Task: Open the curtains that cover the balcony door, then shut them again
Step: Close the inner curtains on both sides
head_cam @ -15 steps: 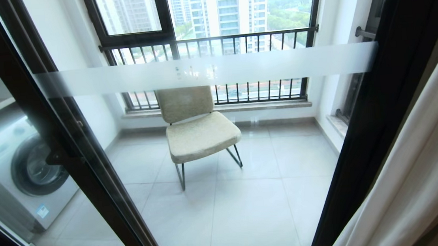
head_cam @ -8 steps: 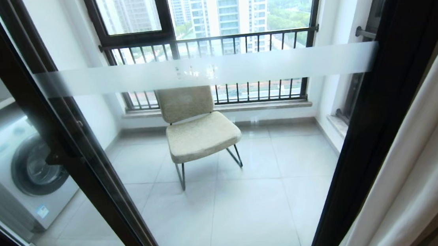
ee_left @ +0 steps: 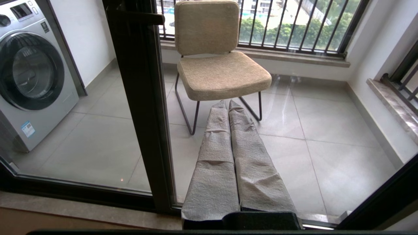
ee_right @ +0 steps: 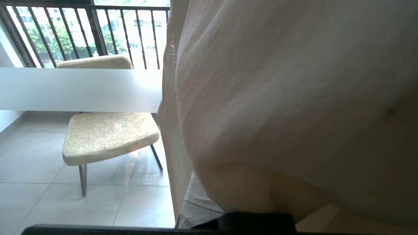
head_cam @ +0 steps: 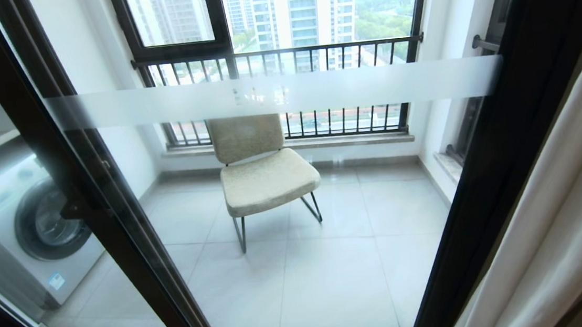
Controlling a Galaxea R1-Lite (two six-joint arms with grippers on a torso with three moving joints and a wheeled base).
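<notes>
floor [head_cam: 332, 276]: pale grey glossy tiles with thin darker joints, seen through the glass; it runs back to the wall under the barred window.
chair [head_cam: 266, 179]: stands directly on the floor near the middle, toward the back; beige padded seat and back, thin dark metal legs with runners resting on the tiles.
washer [head_cam: 33, 228]: stands on the floor at the left, against the side wall; white body, round dark door facing into the balcony, well apart from the chair.
sill [head_cam: 289, 143]: grey stone ledge above the floor at the back, just behind the chair.
</notes>
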